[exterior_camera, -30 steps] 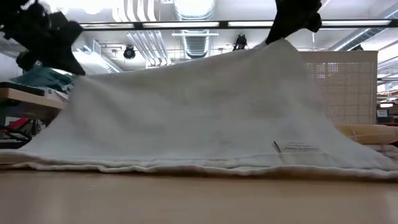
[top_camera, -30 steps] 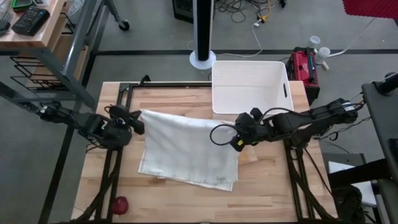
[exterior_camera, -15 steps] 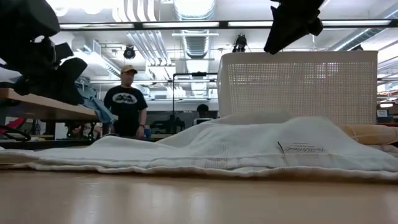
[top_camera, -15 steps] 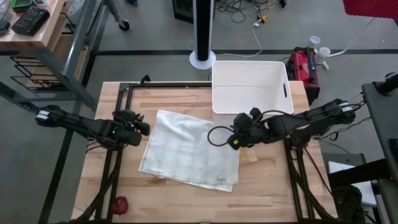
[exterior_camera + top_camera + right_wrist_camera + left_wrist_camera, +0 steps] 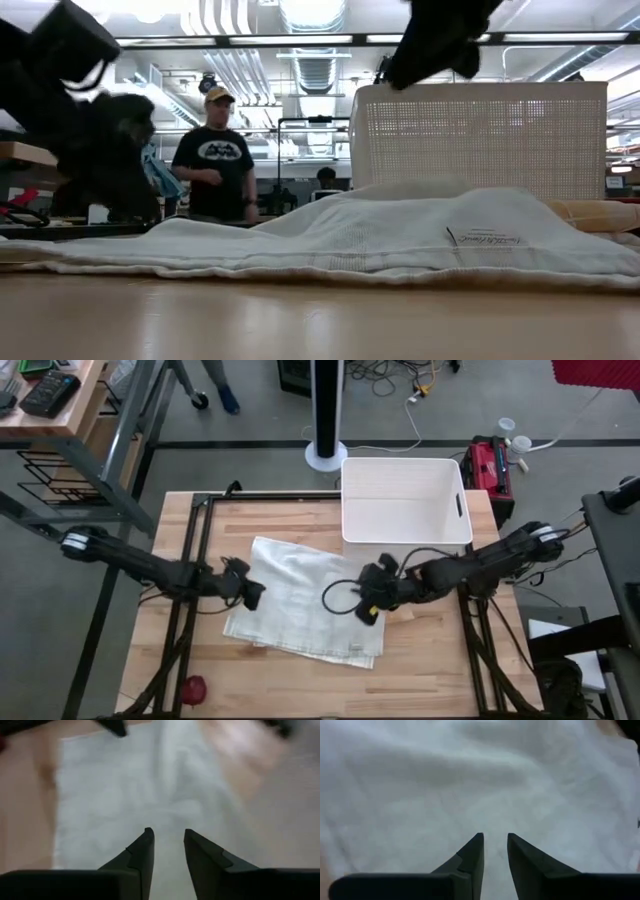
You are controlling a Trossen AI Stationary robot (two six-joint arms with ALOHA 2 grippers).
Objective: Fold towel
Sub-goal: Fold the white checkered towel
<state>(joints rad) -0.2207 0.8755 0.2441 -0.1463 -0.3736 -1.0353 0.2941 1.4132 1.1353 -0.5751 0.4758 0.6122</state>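
Both grippers have let go of the towel [image 5: 305,602] since a second ago, when they held its far edge stretched up high between them; the cloth has dropped flat, and the arms have come in, the left one low at its left edge, the right one still high over it. Half a second back they were already apart from it, farther out toward its sides.

From the table-height camera, the towel lies nearest, a white heap of soft folds with a thicker hem along its front edge and a small printed label [image 5: 480,238] toward the right. From above it reads as a rough rectangle, folded over once, slightly skewed, with its layered edges not quite matching at the near right corner. It sits in the middle of the wooden table [image 5: 440,660].

The left gripper [image 5: 252,593] hovers at the towel's left edge, its fingers [image 5: 472,857] slightly parted with only white cloth seen between them, pinching nothing. The right gripper [image 5: 364,610] hangs over the towel's right part, its fingers [image 5: 142,855] likewise a little apart and empty.

Just beyond the towel stands a white basket [image 5: 404,500] at the table's far edge. A small red object [image 5: 193,688] lies at the near left corner of the table. Farther back, the room holds ceiling ducts and strip lights, and a person [image 5: 217,160] in a dark shirt and cap stands there, shifted slightly from half a second ago.
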